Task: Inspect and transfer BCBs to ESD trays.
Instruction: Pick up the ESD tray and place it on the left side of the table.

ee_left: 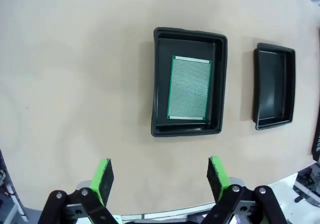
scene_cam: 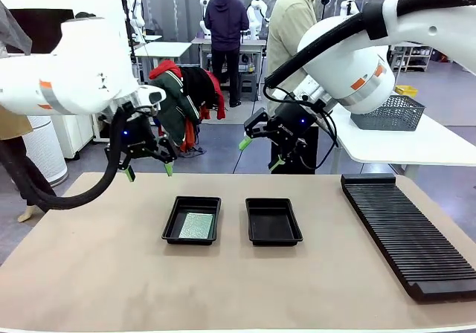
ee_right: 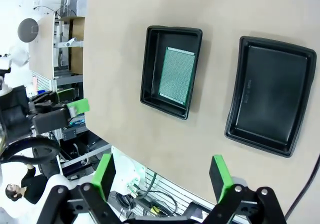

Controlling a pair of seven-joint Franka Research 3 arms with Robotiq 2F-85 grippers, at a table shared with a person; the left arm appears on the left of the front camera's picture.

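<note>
Tabletop (scene_cam: 89, 273) bears our BCB (scene_cam: 197, 225) in the left tray (scene_cam: 190, 241), below the left fingers (scene_cam: 169, 169), long axis pointing away from us. We see these and the right fingers (scene_cam: 244, 143) wide open, empty.

Two ESD trays (scene_cam: 170, 223) (scene_cam: 273, 223), one BCB (scene_cam: 197, 225), one rack (scene_cam: 409, 229)

A black ribbed rack (scene_cam: 405, 233) lies on the tan table (scene_cam: 89, 273).

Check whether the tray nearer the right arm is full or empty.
Empty: the right tray shows only its bare black floor, while the left tray holds the one green BCB.
</note>
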